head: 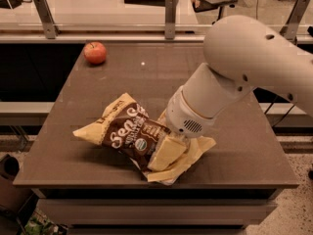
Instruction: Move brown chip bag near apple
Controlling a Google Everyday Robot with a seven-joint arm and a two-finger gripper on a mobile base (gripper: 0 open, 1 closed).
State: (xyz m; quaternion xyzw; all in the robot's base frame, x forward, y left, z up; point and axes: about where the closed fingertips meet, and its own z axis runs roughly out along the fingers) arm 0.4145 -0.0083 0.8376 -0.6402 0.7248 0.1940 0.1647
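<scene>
The brown chip bag (129, 133) lies crinkled on the front middle of the brown table (234, 146), with a dark brown centre, white lettering and pale yellow ends. The apple (95, 52), small and red-orange, sits at the table's far left corner, well apart from the bag. My gripper (172, 143) is down at the bag's right end, mostly hidden under the big white wrist (195, 111). The arm comes in from the upper right and covers part of the bag.
A raised ledge with metal posts (170, 13) runs along the table's far edge. The table's front edge is just below the bag. A dark bin (10, 173) stands on the floor at the lower left.
</scene>
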